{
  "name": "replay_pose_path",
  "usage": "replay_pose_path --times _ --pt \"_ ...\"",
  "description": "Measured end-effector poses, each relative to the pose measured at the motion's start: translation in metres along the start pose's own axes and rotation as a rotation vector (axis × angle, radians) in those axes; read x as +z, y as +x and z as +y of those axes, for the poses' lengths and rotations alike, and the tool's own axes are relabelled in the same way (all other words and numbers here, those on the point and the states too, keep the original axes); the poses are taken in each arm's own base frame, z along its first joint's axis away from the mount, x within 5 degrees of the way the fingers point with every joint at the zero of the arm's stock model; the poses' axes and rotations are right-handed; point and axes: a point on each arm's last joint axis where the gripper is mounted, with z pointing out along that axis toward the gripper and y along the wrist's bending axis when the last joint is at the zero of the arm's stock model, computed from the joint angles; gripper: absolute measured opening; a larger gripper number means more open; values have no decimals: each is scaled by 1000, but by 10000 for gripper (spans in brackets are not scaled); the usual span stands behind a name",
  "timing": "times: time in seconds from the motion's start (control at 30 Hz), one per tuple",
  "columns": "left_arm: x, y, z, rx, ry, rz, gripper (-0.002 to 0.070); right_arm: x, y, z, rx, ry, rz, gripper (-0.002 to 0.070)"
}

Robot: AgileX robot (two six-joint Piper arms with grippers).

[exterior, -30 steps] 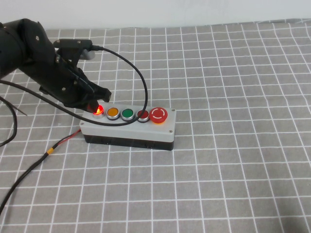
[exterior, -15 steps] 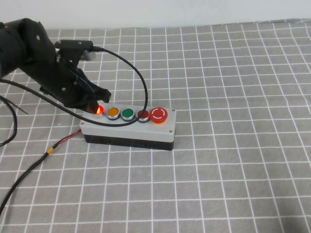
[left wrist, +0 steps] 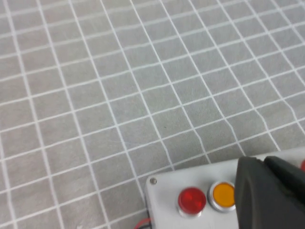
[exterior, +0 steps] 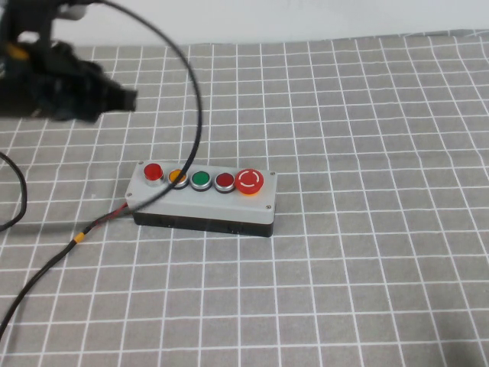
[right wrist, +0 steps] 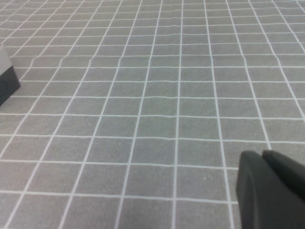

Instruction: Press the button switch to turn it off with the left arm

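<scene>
The button switch point(exterior: 153, 171) is the round red button at the left end of the grey five-button box point(exterior: 206, 200); it is not glowing. My left arm is lifted up and back at the far left, and its left gripper point(exterior: 126, 99) is well clear of the box. In the left wrist view the button switch point(left wrist: 191, 199) shows unlit beside the orange button point(left wrist: 223, 194), with the left gripper point(left wrist: 259, 163) shut and empty above the box point(left wrist: 162, 187). My right gripper point(right wrist: 262, 155) is shut and empty over bare cloth.
On the box, the orange point(exterior: 177, 177), green point(exterior: 200, 180), dark red point(exterior: 224, 181) and large mushroom point(exterior: 250, 181) buttons follow in a row. A black cable point(exterior: 195, 115) arcs over the box's left end. A red and black lead point(exterior: 76, 238) runs off left. A box corner point(right wrist: 7, 76) shows in the right wrist view.
My left gripper was pressed on the glowing button switch; it has lifted up and back to the left. The button's light has gone out.
</scene>
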Motion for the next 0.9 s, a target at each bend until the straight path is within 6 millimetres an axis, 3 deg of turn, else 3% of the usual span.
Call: replay_pose_path --times 0.13,0.5,0.7,0.9 --pt "-35 26 -7 -19 -32 -106 -4 0 0 0 0 0 0 -18" --pt "-107 132 -26 -94 -121 -403 -4 0 0 0 0 0 0 -18" --pt "-121 180 -34 -125 -128 -486 -4 0 0 0 0 0 0 -18" --pt "-125 215 -39 -131 -129 -546 -4 0 0 0 0 0 0 -18"
